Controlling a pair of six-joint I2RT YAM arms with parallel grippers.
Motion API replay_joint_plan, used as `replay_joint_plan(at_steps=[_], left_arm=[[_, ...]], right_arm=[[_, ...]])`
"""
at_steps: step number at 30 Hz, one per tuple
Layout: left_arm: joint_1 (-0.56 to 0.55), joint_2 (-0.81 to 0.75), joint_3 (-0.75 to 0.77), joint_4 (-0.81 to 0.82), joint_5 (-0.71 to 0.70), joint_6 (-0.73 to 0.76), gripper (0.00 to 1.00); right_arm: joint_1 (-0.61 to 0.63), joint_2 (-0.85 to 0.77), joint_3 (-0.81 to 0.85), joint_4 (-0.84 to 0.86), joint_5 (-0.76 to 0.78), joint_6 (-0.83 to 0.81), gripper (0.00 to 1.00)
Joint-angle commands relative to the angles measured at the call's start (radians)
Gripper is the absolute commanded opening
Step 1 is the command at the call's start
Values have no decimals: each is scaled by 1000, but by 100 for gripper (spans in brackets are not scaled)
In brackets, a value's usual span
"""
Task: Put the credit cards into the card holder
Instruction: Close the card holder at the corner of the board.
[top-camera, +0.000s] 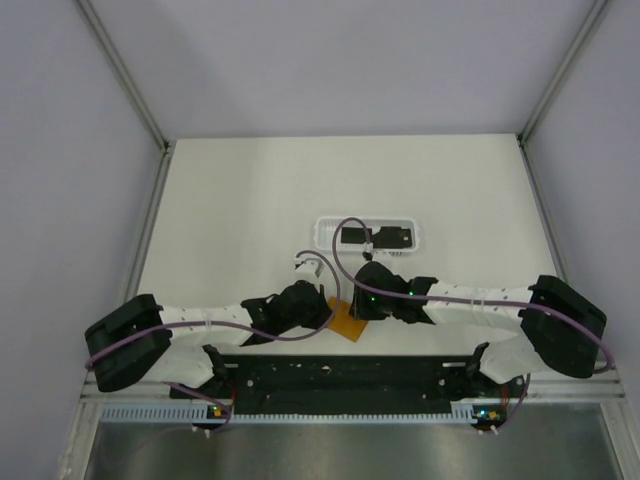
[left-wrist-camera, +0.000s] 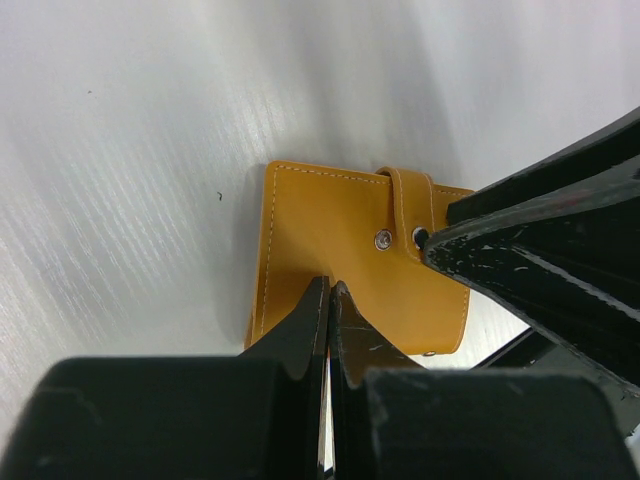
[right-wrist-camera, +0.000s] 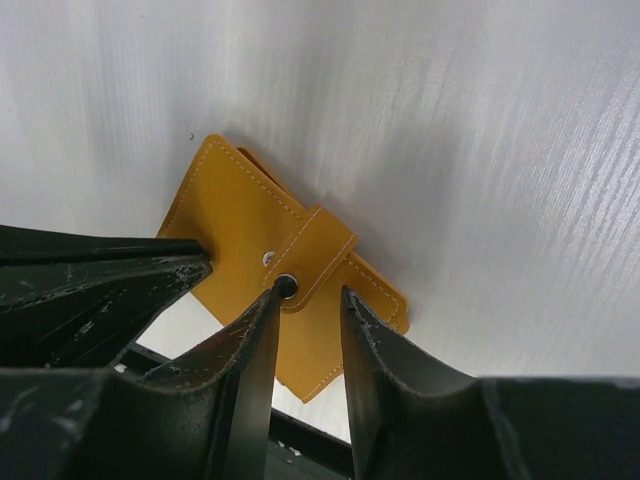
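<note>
Our left gripper (left-wrist-camera: 328, 288), closed tight, touches the orange card holder (left-wrist-camera: 330, 225) by the table's (top-camera: 250, 190) near edge; our right gripper (right-wrist-camera: 308, 295) stands spread at its tab (right-wrist-camera: 322, 243).

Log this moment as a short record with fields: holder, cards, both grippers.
holder: small flat orange-tan card holder, folded shut, tab across its face, lying on the white table
cards: dark flat rectangular cards in the long white plastic tray, beyond the holder
left gripper: shut, tips at the holder's edge
right gripper: jaws apart, straddling the tab's end
</note>
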Motion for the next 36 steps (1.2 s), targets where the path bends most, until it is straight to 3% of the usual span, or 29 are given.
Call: replay_joint_plan(at_steps=[1,36], left_arm=[[7,3,-3,-23,-8,24,0],[8,2,0,-24,-2,24,0]], right_arm=[[-9,28,21,43,-20,0,31],[-9,56,41,88,-68,-11,20]])
